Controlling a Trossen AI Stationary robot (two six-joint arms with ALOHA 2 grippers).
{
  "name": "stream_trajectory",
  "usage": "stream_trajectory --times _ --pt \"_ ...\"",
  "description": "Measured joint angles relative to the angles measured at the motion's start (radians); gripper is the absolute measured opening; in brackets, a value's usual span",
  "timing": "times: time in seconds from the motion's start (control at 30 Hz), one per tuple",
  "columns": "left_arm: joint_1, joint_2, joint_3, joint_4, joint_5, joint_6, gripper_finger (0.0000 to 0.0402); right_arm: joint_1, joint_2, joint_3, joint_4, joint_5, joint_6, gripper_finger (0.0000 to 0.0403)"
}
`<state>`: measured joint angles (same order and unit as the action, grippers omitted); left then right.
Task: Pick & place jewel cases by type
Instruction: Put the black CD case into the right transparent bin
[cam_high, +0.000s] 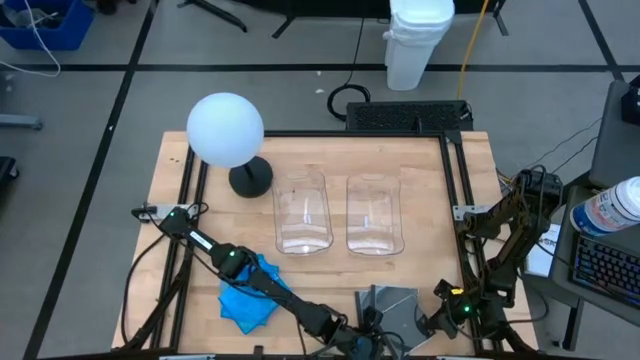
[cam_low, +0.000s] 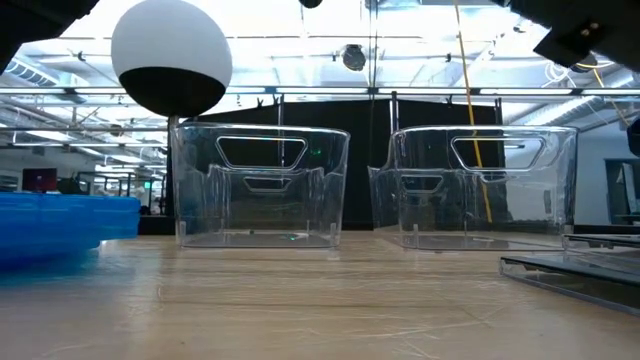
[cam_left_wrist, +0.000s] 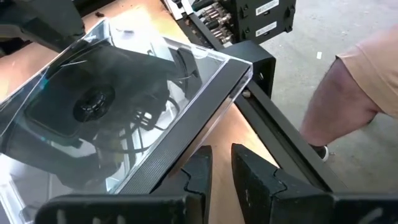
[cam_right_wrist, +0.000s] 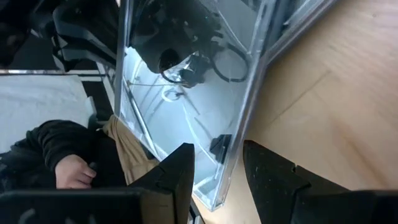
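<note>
Dark case: I see a dark case (cam_high: 392, 308) lying flat at the near edge of the worktop (cam_high: 330, 165), with both arms beside it.
Blue cases: a small pile of blue cases (cam_high: 250, 295) lies on the left, under my left arm.
How it handles: I think it is light, stiff, smooth and easy to crack.
Where to hold: I would pinch a thin edge, not the flat face.
Left gripper (cam_left_wrist: 217, 168): jaws a little apart at the case's edge, holding nothing.
Right gripper (cam_right_wrist: 217, 171): jaws spread around the case's edge, not squeezing yet.
Left bin (cam_high: 300, 212): clear, nothing in it.
Right bin (cam_high: 374, 214): clear, nothing in it.
</note>
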<state>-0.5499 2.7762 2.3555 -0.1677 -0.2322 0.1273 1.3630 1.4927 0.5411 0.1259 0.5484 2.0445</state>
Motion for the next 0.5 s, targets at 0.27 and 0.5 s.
stream_trajectory --times 0.27,0.5 --pt "0.006 0.0 0.0 0.005 -0.001 -0.001 0.0067 -0.007 0.001 0.0 0.032 -0.001 -0.06 0.0128" --pt "0.018 0.0 0.0 0.013 -0.006 -0.002 0.0067 -0.007 0.001 0.0 0.067 0.012 -0.108 0.0127"
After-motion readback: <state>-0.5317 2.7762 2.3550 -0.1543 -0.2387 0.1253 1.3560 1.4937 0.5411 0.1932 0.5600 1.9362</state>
